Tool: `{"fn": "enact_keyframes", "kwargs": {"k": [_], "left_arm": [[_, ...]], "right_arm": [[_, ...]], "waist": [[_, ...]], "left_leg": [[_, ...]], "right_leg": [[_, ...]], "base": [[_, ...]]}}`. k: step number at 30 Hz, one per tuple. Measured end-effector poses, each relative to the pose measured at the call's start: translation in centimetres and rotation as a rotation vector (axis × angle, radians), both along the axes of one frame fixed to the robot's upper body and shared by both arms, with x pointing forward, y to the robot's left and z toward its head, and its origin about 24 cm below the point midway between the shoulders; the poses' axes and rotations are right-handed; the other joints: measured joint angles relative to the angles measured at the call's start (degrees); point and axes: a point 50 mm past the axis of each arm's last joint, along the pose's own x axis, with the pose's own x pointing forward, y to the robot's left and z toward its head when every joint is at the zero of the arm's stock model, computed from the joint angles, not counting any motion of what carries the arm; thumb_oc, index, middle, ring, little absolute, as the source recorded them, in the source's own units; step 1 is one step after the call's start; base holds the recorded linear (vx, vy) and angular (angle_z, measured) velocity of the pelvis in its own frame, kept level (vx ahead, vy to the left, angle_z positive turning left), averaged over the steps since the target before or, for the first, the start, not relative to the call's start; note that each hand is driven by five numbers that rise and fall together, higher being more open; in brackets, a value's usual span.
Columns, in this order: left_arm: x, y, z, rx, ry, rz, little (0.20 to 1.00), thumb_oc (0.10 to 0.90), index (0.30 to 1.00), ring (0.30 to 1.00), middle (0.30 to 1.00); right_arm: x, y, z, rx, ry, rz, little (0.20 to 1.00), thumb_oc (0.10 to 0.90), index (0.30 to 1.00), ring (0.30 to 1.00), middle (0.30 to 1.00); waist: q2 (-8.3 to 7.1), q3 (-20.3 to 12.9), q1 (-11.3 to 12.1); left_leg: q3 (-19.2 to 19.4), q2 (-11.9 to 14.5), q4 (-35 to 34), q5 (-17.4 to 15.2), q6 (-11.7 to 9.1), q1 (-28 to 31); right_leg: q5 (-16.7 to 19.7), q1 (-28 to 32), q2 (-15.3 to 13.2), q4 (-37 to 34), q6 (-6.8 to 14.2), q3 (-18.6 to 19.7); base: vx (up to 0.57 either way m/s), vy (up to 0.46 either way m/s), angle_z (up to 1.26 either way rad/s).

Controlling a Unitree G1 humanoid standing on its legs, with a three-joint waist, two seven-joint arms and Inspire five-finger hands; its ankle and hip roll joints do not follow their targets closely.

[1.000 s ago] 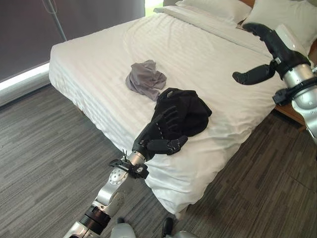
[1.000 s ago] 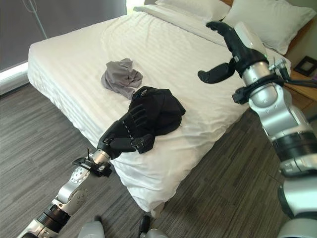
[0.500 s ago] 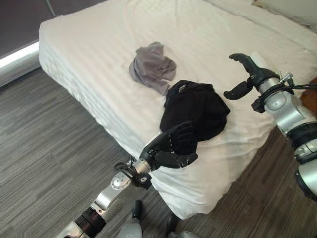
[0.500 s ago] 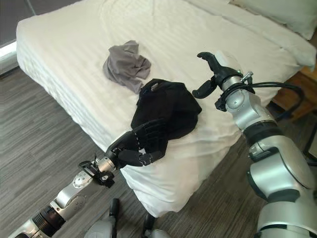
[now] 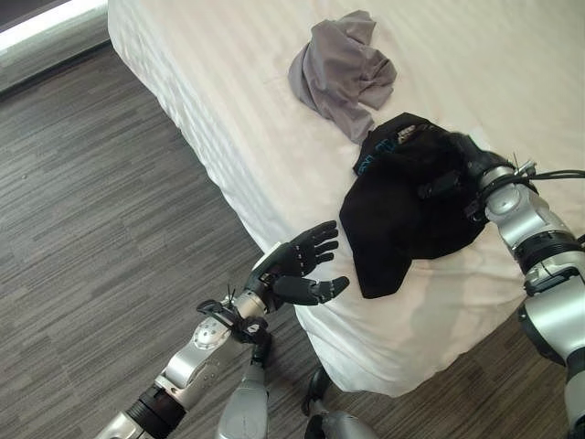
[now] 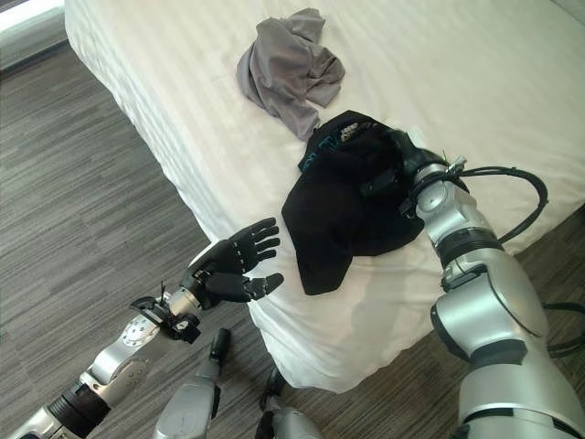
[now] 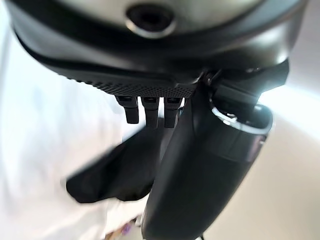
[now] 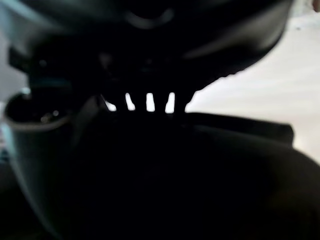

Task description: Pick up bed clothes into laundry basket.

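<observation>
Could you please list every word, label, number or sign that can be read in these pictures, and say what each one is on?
No text can be read.
Black garment on the bed: a bluish mark along its edge near the grey garment, too small and blurred to read.
Grey garment: no print seen.
Left hand and right hand: no legible marking.
</observation>
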Motion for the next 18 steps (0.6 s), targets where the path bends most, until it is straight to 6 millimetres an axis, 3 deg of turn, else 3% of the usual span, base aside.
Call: {"fn": "enact_keyframes", "kwargs": {"k": [5, 6, 7, 9, 12, 15, 18], "left_arm": [[0.5, 0.9, 0.5, -0.004, -0.021, 0.065, 0.9, 0.8, 0.9, 0.9, 0.9], [0.5, 1.1, 0.6, 0.001, -0.027, 0.074, 0.9, 0.8, 0.9, 0.9, 0.9], [0.4, 1.2, 0.5, -0.001, -0.028, 0.085, 0.9, 0.8, 0.9, 0.9, 0.9], [0.0, 2.2, 0.1, -0.019, -0.008, 0.137, 0.9, 0.8, 0.9, 0.9, 0.9], [-0.5, 5.0, -0.5, -0.044, 0.018, 0.273, 0.9, 0.8, 0.9, 0.9, 0.9], [-1.0, 8.0, -0.4, -0.058, 0.014, 0.411, 0.9, 0.8, 0.9, 0.9, 0.9], [-1.3, 13.0, 1.0, 0.007, -0.04, 0.606, 0.9, 0.8, 0.9, 0.9, 0.9]], "right_arm": [[-0.8, -0.6, -2.1, 0.068, -0.005, -0.018, 0.9, 0.8, 0.9, 0.9, 0.9], [-1.3, -0.9, -3.5, 0.066, 0.02, -0.026, 0.54, 0.56, 0.54, 0.54, 0.54], [-1.7, -0.6, -4.5, 0.086, 0.01, -0.015, 0.3, 0.4, 0.3, 0.3, 0.3], [-3.2, -0.4, -7.0, 0.13, -0.031, -0.004, 0.3, 0.4, 0.3, 0.3, 0.3], [-4.2, 0.2, -8.1, 0.206, -0.09, 0.015, 0.3, 0.4, 0.3, 0.3, 0.3], [-6.9, -0.5, -10.5, 0.263, -0.097, -0.001, 0.3, 0.4, 0.3, 0.3, 0.3], [-11.1, -2.2, -15.0, 0.313, -0.014, -0.097, 0.3, 0.4, 0.3, 0.3, 0.3]], "waist": [[0.05, 0.5, 0.3], [0.07, 0.5, 0.2], [0.05, 0.5, 0.2], [-0.07, 0.5, 0.0], [-0.19, 0.4, -1.2], [-0.81, -0.1, -1.6], [-1.32, -1.7, -1.7]], "left_leg": [[-1.0, -0.2, 0.0, 0.0, 0.0, 0.3], [-1.1, -0.2, 0.0, 0.0, 0.0, 0.4], [-1.2, -0.2, 0.0, 0.0, 0.0, 0.5], [-1.4, -0.4, 0.0, 0.0, 0.0, 1.2], [-1.2, -0.5, -0.2, 0.0, 0.0, 2.2], [-1.1, -0.6, -0.6, 0.0, 0.0, 3.0], [-1.2, -1.4, -0.6, -0.3, 0.3, 5.1]], "right_leg": [[-0.1, 0.7, -0.1, 0.0, 0.1, -0.7], [-0.2, 0.8, -0.1, 0.0, 0.2, -0.6], [-0.2, 1.0, -0.1, 0.0, 0.4, -0.6], [-0.5, 1.8, -0.2, 0.0, 0.7, -0.6], [-0.9, 2.6, -0.4, 0.0, 1.2, -0.5], [-1.0, 3.2, -0.5, 0.0, 1.0, -0.2], [-1.7, 5.5, -1.3, 0.1, 1.3, -0.3]], "base": [[0.0, 0.012, 0.1], [0.01, 0.029, 0.07], [0.01, 0.033, 0.09], [0.0, 0.008, 0.04], [0.04, 0.028, -0.03], [0.08, 0.028, 0.02], [0.06, 0.008, 0.06]]}}
